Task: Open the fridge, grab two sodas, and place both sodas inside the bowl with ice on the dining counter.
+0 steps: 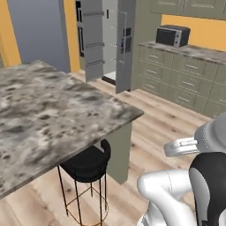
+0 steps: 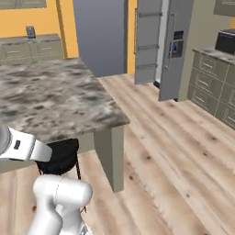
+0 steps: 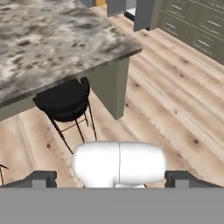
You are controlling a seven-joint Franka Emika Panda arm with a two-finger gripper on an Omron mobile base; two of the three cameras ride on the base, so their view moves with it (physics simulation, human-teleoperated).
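While its jaws stand wide and empty, the gripper (image 3: 112,178) hangs over bare floor, the fridge (image 1: 108,42) far ahead with doors ajar.
Judged, fetching sodas is the step in hand; next, close on the fridge. Beside the gripper lies the dining counter (image 3: 52,39); the left base view adds a toaster oven (image 1: 172,35).

Fridge (image 1: 106,44) interior mostly hidden

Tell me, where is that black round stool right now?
The black round stool stands tucked under the corner of the mottled granite counter, beside its grey-green support leg.
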